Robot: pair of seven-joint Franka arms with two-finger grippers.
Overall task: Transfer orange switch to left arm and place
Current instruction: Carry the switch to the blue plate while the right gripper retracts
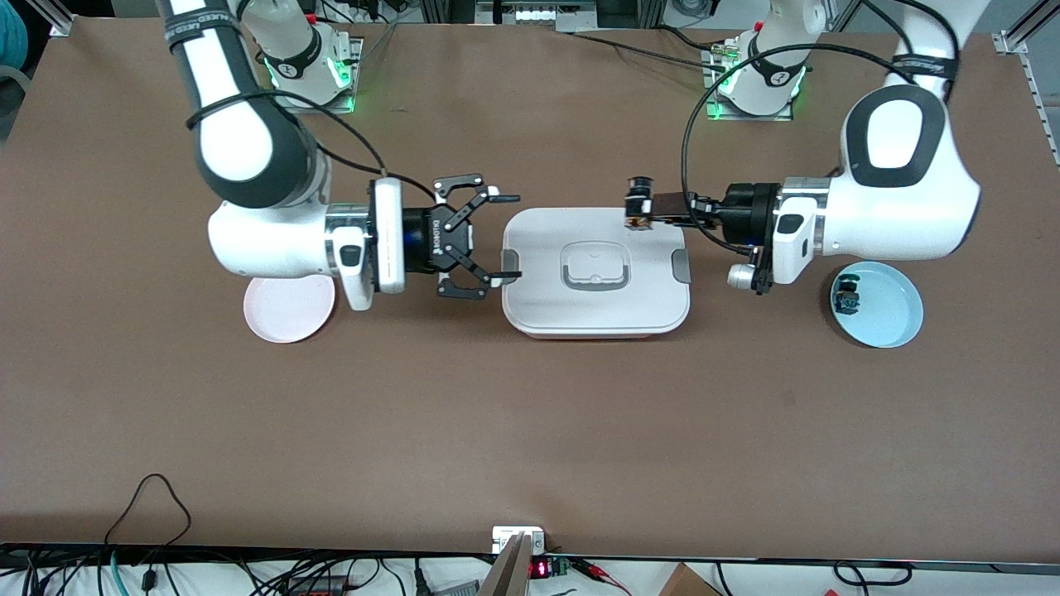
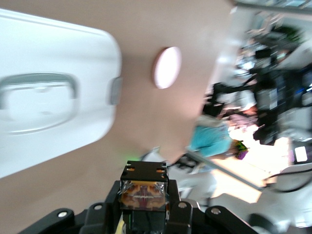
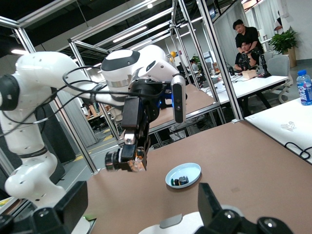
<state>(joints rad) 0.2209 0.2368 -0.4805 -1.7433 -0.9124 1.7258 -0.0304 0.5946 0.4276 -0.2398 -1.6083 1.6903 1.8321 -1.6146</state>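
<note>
My left gripper is shut on the orange switch and holds it in the air over the box's corner toward the left arm's end. The left wrist view shows the switch clamped between the fingers. The white lidded box sits mid-table. It also shows in the left wrist view. My right gripper is open and empty, level with the box's end toward the right arm. In the right wrist view the switch hangs in the left gripper above the table, and the right gripper stands wide open.
A pink plate lies under the right arm's wrist. A light blue plate at the left arm's end holds a small blue-green and black component. Cables run along the table edge nearest the front camera.
</note>
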